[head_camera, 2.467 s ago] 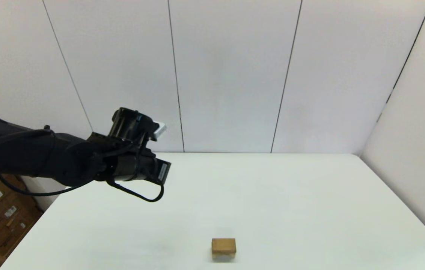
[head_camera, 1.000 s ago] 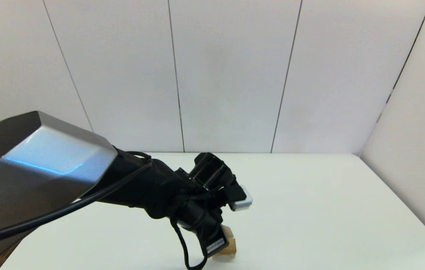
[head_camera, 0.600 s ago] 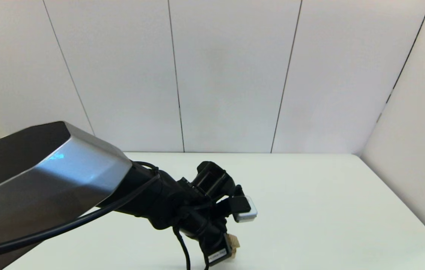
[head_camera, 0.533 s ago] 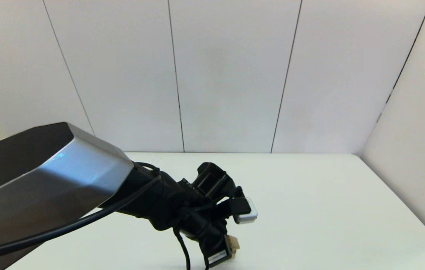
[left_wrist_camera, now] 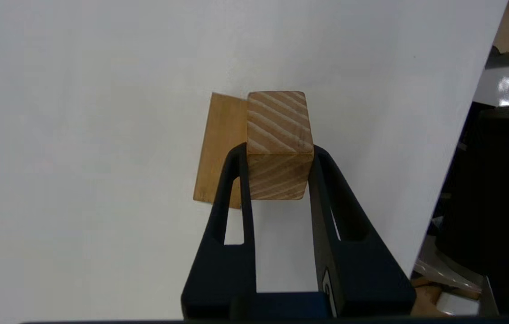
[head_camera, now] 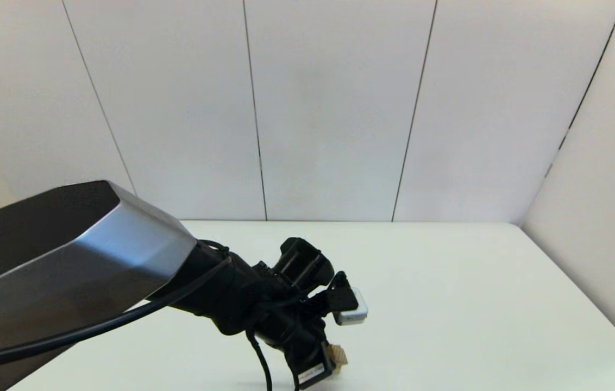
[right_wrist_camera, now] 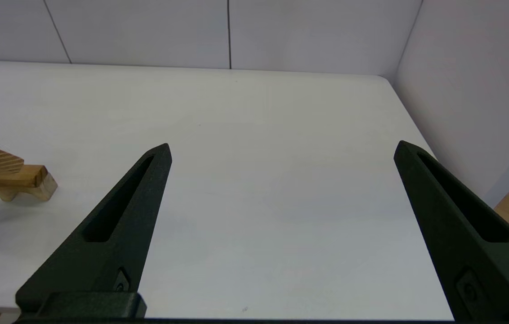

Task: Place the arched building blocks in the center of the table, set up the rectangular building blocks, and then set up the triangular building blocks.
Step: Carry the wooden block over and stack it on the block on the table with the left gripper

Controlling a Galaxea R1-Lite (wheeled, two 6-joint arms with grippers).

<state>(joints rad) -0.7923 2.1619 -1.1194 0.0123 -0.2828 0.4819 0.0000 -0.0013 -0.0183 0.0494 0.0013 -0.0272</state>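
Note:
My left gripper (left_wrist_camera: 279,153) is shut on the triangular block (left_wrist_camera: 280,139), a small tan wedge with striped grain. Directly beneath it lies the flat rectangular block (left_wrist_camera: 218,148). In the right wrist view the rectangular block (right_wrist_camera: 16,177) rests across the arched block (right_wrist_camera: 44,191), with the triangular block (right_wrist_camera: 3,161) at its top; whether they touch I cannot tell. In the head view my left arm (head_camera: 264,304) hides the stack near the table's (head_camera: 449,304) front edge, except a sliver of wood (head_camera: 338,355). My right gripper (right_wrist_camera: 283,147) hangs open, off to the right of the stack.
White wall panels (head_camera: 329,108) stand behind and to the right of the table. The table's near edge (left_wrist_camera: 452,162) runs close beside the stack, with dark robot parts (left_wrist_camera: 497,189) beyond it.
My left arm has swung from high at the far left down over the stack near the front edge. In the last half second the wrist shifted only slightly.

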